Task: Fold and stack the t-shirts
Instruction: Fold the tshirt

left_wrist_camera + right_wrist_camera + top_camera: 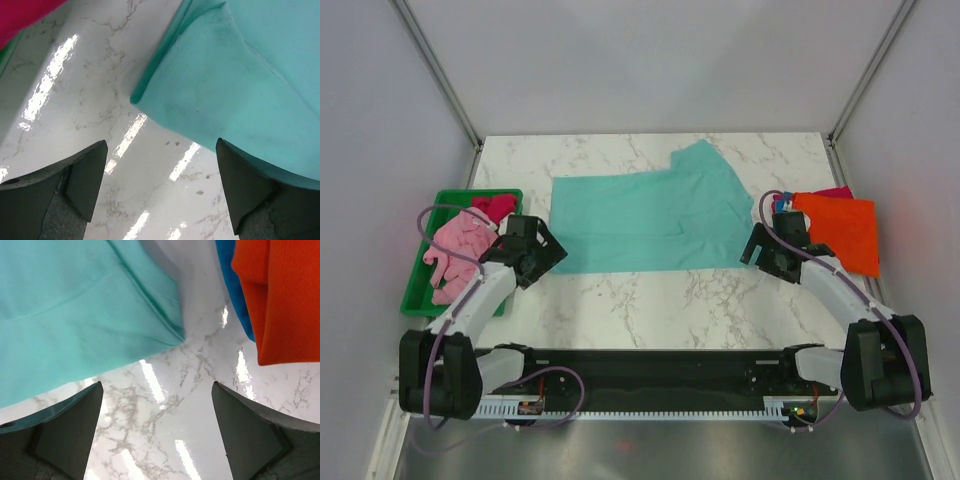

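item 1 – teal t-shirt (645,222): mid table, lying flat. looks part-folded (doubled edge along near side, one flap sticking out far right). fold not finished, not yet on the stack.
item 2 – stack, right side: orange t-shirt (848,232) on top, blue t-shirt (229,280) edge under it, magenta-red t-shirt (835,191) peeking out at far edge. i judge these 3 done.
item 3 – green tray (420,270), left side: pink t-shirt (458,248) bunched up, red t-shirt (496,206) at the far end. both unfolded, both to do.
item 4 – my left gripper (160,155): jaws wide apart, nothing between them. sits just off teal's near-left corner, not touching the cloth.
item 5 – my right gripper (156,395): jaws wide, empty. right at teal's near-right corner.
tally: approx 3 stacked, 1 mid-fold, 2 waiting in the tray. roughly halfway, i reckon.
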You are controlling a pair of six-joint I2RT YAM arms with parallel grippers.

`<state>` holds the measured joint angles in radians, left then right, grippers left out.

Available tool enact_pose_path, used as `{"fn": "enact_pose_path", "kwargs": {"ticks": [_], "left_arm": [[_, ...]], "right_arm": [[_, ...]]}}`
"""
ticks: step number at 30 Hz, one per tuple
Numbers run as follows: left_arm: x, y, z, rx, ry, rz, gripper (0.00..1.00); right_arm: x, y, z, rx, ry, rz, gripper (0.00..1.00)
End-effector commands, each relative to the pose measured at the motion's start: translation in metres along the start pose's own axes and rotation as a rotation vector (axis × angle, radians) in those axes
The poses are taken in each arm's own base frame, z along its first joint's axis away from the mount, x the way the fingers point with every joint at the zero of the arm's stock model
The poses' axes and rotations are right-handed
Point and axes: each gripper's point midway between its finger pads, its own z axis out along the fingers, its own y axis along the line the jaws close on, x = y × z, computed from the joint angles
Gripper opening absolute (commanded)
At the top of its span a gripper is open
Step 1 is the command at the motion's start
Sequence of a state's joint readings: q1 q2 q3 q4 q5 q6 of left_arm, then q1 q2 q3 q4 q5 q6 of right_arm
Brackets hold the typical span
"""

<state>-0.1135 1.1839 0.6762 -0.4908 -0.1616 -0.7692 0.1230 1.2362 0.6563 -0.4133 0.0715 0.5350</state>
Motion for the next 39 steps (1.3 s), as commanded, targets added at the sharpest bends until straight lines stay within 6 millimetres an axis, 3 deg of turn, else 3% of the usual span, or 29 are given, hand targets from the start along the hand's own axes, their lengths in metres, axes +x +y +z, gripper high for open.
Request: {"fn": "enact_pose_path", "kwargs": {"ticks": [1, 3, 5, 8, 10, 12, 13, 15, 17, 18, 19, 21, 22, 23, 24, 25, 26, 28, 30, 31, 36, 39], "left_arm": [[-0.021, -0.015, -0.039, 0.079, -0.052, 0.019, 0.97], [-0.029, -0.022, -0.06, 0.129, -0.078, 0.053, 0.97], [-0.03, -0.034, -0.078, 0.222, -0.084, 0.11, 0.92], [-0.026, -0.045, -0.097, 0.327, -0.095, 0.199, 0.88], [-0.029, -0.044, -0.113, 0.369, -0.152, 0.219, 0.89], [-0.03, -0.042, -0.123, 0.396, -0.195, 0.247, 0.9], [-0.03, -0.04, -0.125, 0.404, -0.206, 0.265, 0.91], [-0.02, -0.047, -0.128, 0.468, -0.182, 0.28, 0.92], [-0.011, -0.055, -0.131, 0.523, -0.149, 0.296, 0.92], [-0.009, -0.059, -0.132, 0.54, -0.142, 0.304, 0.91], [-0.008, -0.059, -0.129, 0.537, -0.131, 0.319, 0.91], [-0.008, -0.06, -0.127, 0.531, -0.125, 0.325, 0.9], [-0.007, -0.061, -0.126, 0.535, -0.118, 0.328, 0.89], [-0.004, -0.063, -0.127, 0.554, -0.103, 0.333, 0.88], [-0.003, -0.064, -0.128, 0.561, -0.1, 0.335, 0.87], [-0.003, -0.065, -0.129, 0.572, -0.101, 0.34, 0.87], [-0.002, -0.065, -0.129, 0.572, -0.099, 0.341, 0.87], [-0.002, -0.066, -0.128, 0.579, -0.1, 0.342, 0.87], [-0.001, -0.067, -0.128, 0.584, -0.094, 0.342, 0.86], [-0.001, -0.067, -0.129, 0.587, -0.097, 0.345, 0.86], [0.001, -0.068, -0.127, 0.593, -0.085, 0.348, 0.85], [0.002, -0.069, -0.127, 0.596, -0.078, 0.351, 0.85]], "right_arm": [[-0.048, 0.038, -0.047, -0.103, -0.112, -0.02, 0.98], [-0.057, 0.06, -0.062, -0.154, -0.128, -0.045, 0.98], [-0.082, 0.088, -0.076, -0.21, -0.17, -0.072, 0.98], [-0.118, 0.124, -0.074, -0.243, -0.205, -0.143, 0.98], [-0.148, 0.149, -0.06, -0.248, -0.212, -0.183, 0.98], [-0.168, 0.161, -0.047, -0.228, -0.219, -0.23, 0.98], [-0.187, 0.175, -0.034, -0.226, -0.235, -0.241, 0.98], [-0.206, 0.192, -0.018, -0.242, -0.259, -0.287, 0.98], [-0.226, 0.213, 0.015, -0.247, -0.27, -0.325, 0.98], [-0.252, 0.229, 0.01, -0.263, -0.333, -0.324, 0.98], [-0.247, 0.228, 0.052, -0.225, -0.29, -0.331, 0.98], [-0.261, 0.235, 0.076, -0.205, -0.316, -0.344, 0.98], [-0.275, 0.241, 0.099, -0.182, -0.346, -0.336, 0.98], [-0.282, 0.245, 0.108, -0.178, -0.366, -0.336, 0.98], [-0.301, 0.254, 0.104, -0.187, -0.426, -0.322, 0.98], [-0.295, 0.246, 0.134, -0.136, -0.416, -0.307, 0.98], [-0.303, 0.251, 0.138, -0.148, -0.455, -0.287, 0.98], [-0.302, 0.248, 0.162, -0.148, -0.47, -0.255, 0.98], [-0.316, 0.249, 0.167, -0.147, -0.539, -0.22, 0.98], [-0.313, 0.244, 0.182, -0.135, -0.535, -0.202, 0.98], [-0.321, 0.249, 0.207, -0.179, -0.582, -0.152, 0.98], [-0.315, 0.246, 0.224, -0.175, -0.584, -0.152, 0.98]]}}
